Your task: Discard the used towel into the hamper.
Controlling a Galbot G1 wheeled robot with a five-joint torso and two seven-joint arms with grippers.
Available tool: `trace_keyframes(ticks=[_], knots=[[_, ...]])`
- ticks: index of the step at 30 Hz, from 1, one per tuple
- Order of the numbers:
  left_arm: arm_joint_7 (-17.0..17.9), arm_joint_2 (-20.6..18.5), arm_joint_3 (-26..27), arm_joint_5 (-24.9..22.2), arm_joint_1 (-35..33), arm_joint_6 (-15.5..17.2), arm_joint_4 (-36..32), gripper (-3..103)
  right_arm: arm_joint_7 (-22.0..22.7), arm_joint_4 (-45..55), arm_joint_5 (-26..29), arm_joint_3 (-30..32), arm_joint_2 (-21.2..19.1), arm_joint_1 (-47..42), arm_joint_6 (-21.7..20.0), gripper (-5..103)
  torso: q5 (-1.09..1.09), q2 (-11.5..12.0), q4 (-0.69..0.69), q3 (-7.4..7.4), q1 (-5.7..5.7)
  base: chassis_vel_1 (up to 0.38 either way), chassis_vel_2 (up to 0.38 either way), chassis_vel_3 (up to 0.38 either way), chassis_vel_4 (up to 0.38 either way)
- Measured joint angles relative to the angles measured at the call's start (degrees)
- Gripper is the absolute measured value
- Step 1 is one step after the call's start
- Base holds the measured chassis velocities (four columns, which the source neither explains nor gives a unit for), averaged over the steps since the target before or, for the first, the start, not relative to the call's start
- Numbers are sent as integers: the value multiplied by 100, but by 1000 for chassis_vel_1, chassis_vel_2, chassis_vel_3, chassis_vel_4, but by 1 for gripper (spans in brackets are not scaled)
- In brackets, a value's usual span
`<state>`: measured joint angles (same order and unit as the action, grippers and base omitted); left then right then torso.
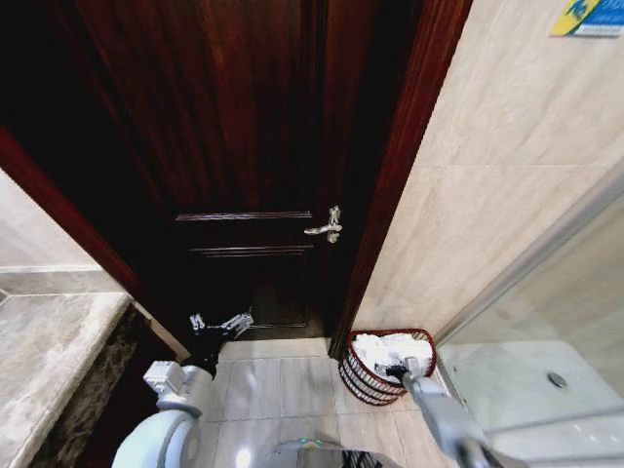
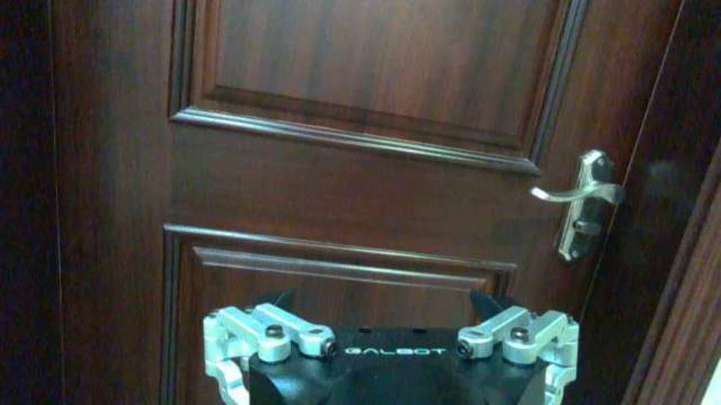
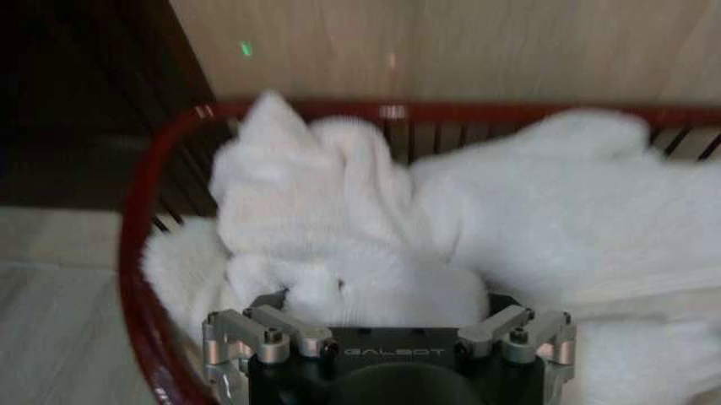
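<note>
The left gripper (image 1: 222, 324) hangs well left of the hamper (image 1: 363, 382), fingers spread, empty, facing the door (image 1: 244, 146). The right gripper (image 3: 389, 316) sits directly over the hamper, the towel (image 3: 372, 228) bunched inside it against its fingers; they are open, not gripping it.

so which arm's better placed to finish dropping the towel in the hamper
Right. The right gripper is already down in the hamper against the white towel, while the left gripper hangs open by the door.
</note>
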<state>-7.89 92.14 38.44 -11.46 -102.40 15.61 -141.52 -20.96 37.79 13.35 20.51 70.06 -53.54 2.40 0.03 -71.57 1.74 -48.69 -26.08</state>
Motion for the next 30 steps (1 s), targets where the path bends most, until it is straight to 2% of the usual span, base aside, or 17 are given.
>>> trace_keyframes(ticks=[2, 5, 7, 8, 10, 12, 15, 18, 19, 20, 22, 23, 26, 28, 29, 30], knots=[[0, 0, 0, 0, 0, 0, 0, 100, 115, 522, 79, 47, -117, -289, 183, 100, -3, 0, 2, 1, 0, 0, 0, 0, 0], [0, 0, 0, 0, 0, 0, 0, 100, 187, 975, 126, 98, -232, -540, 190, 100, -1, 0, 2, 1, 1, 0, 0, 0, 0], [0, 0, 0, 0, 1, 0, 0, 100, 358, 1971, 313, 271, -427, -1064, 11, 100, -6, 0, 3, 1, 1, 0, 0, 0, 0], [0, 0, 0, 0, 1, 0, 0, 100, 358, 1971, 313, 271, -427, -1064, 11, 100, -6, 0, 3, 1, 1, 0, 0, 0, 0], [-1, -1, 0, 0, 0, 0, 0, 100, 466, 2884, 444, 562, -519, -1671, -130, 100, 0, 0, 2, 1, 0, 0, 0, 0, 0], [0, 0, 0, 0, 1, 0, 0, 100, 506, 3277, 514, 754, -530, -1965, -168, 100, -5, 0, 2, 1, 1, 0, 0, 0, 0], [-1, 0, 0, 0, 1, 0, 0, 100, 568, 3863, 617, 1064, -494, -2445, -181, 100, -2, 0, 1, 1, 1, 0, 0, 0, 0], [0, 0, 0, 0, 1, 0, 0, 100, 699, 4810, 694, 1600, -238, -3127, 216, 100, -6, -1, 1, 1, 1, 0, 0, 0, 0], [0, 0, 0, 0, 1, 0, 0, 100, 699, 4810, 694, 1600, -238, -3127, 216, 100, -6, -1, 1, 1, 1, 0, 0, 0, 0], [0, 0, 0, 0, 0, 0, 0, 100, 746, 5116, 709, 1752, -109, -3316, 306, 100, 1, 0, 2, 1, 1, 0, 0, 0, 0], [0, 0, 0, 0, 0, 0, 0, 100, 857, 5786, 756, 2089, 215, -3762, 445, 100, -9, -1, 2, 1, 1, 0, 0, 0, 0], [0, 0, 0, 0, 1, 0, 0, 100, 922, 6113, 746, 2233, 442, -3976, 538, 100, -5, 0, 1, 1, 1, 0, 0, 0, 0], [0, 0, 0, 0, 1, 0, 0, 100, 967, 6289, 730, 2317, 578, -4080, 593, 100, 0, -1, 1, 0, 1, 0, 0, 0, 0], [0, -1, 0, 0, 0, 0, 0, 100, 1153, 7033, 694, 2596, 1143, -4442, 718, 100, -5, -1, 0, 1, 1, 0, 0, 0, 0], [0, -1, 0, 0, 0, 0, 0, 100, 1153, 7033, 694, 2596, 1143, -4442, 718, 100, -5, -1, 0, 1, 1, 0, 0, 0, 0], [0, 0, 1, 0, 0, 0, 0, 100, 1223, 7441, 695, 2677, 1411, -4602, 729, 100, -3, -1, 1, 1, 1, 0, 0, 0, 0]])
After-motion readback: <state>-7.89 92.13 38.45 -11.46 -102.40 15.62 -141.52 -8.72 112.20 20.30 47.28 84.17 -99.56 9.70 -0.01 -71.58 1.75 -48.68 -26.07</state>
